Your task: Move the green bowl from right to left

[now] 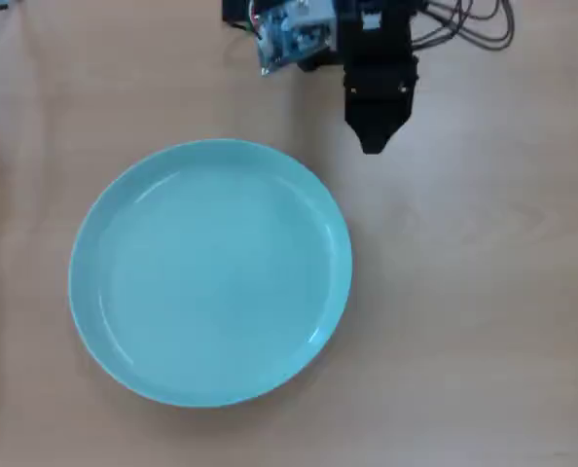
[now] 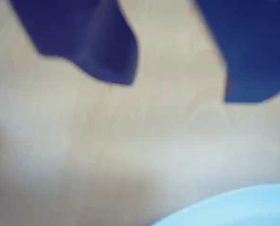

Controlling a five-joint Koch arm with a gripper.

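My gripper (image 1: pixel 372 146) hangs at the far edge of the wooden table (image 1: pixel 484 292), with its jaws parted in the wrist view and only bare wood between them, holding nothing. From its tip, the green bowl (image 1: pixel 211 270) lies to the near left in the overhead view, its far-right rim just beside the tip but apart from it. Being round, the bowl has no long axis to line up with. I judge the nearest rim to be the place to take hold.

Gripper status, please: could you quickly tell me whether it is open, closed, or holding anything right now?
Gripper: open, holding nothing; in the wrist view bare table shows between its two jaws, and the green bowl lies apart from it.
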